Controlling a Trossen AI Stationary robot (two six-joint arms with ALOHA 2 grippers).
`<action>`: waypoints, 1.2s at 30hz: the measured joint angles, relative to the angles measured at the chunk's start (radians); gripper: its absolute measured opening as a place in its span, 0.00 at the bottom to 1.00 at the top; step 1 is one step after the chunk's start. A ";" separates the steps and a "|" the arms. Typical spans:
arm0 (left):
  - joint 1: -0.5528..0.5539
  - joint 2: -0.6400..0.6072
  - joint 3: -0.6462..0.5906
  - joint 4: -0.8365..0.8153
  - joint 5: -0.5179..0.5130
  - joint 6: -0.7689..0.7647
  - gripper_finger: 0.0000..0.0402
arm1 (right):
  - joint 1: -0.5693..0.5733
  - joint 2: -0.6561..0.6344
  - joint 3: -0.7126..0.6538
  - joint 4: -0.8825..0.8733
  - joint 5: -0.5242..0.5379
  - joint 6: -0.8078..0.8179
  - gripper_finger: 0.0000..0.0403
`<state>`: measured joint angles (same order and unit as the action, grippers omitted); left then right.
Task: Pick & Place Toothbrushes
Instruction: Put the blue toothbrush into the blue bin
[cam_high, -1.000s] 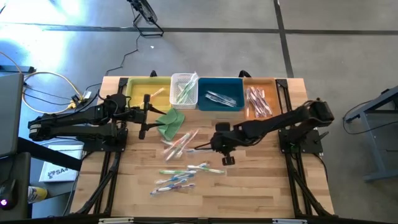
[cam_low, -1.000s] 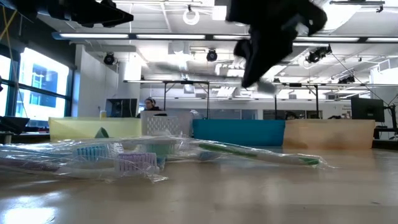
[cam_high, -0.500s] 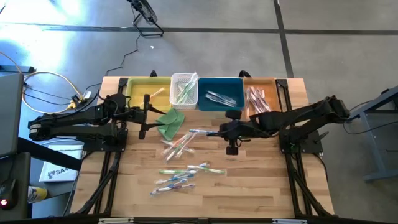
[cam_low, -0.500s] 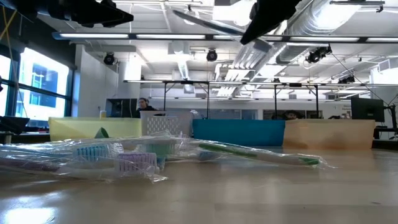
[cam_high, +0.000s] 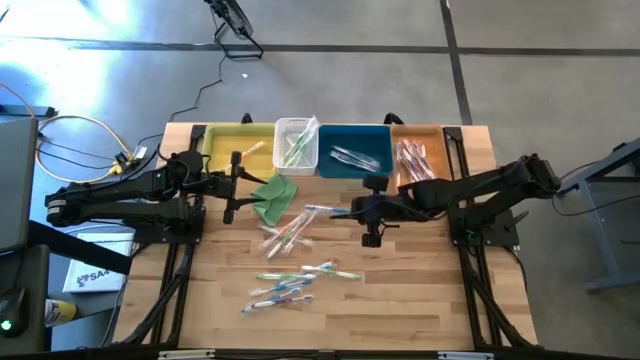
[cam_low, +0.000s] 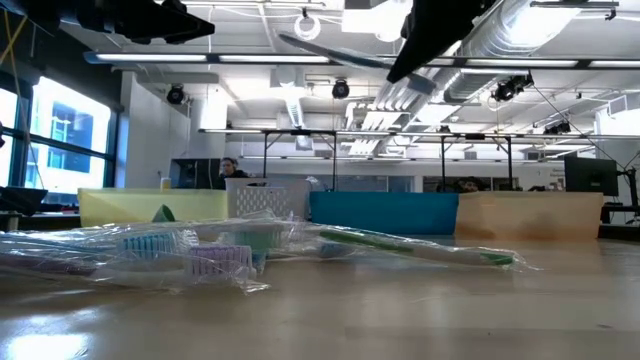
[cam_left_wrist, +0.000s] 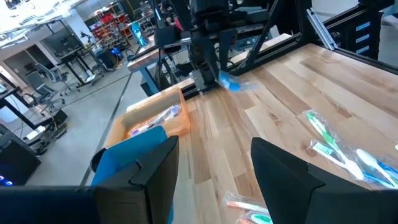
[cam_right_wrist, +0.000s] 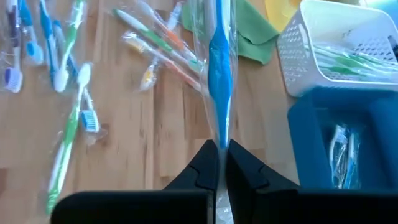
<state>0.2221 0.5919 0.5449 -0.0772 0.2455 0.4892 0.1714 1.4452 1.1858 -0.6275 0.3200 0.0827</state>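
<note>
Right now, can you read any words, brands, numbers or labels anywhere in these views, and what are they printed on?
"SA4": partial dark lettering on the white box on the floor left of the wooden table; the rest is cut off.
Clear-wrapped toothbrushes: any print is too small to read.
Nothing else legible.

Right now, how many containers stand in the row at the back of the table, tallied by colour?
Yellow bin: 1
White basket: 1
Blue bin: 1
Orange bin: 1
Total: 4
</note>
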 joint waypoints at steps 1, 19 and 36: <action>0.000 0.000 0.000 0.000 0.000 0.000 0.49 | -0.008 0.000 0.000 0.000 -0.001 0.000 0.01; 0.000 0.000 0.000 0.000 0.000 0.004 0.49 | -0.246 0.000 0.000 -0.011 -0.008 -0.060 0.01; 0.000 0.000 0.000 0.000 0.000 0.004 0.49 | -0.502 0.018 0.000 0.004 -0.067 -0.054 0.01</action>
<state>0.2218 0.5919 0.5449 -0.0776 0.2459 0.4931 -0.3306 1.4635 1.1858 -0.6238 0.2530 0.0288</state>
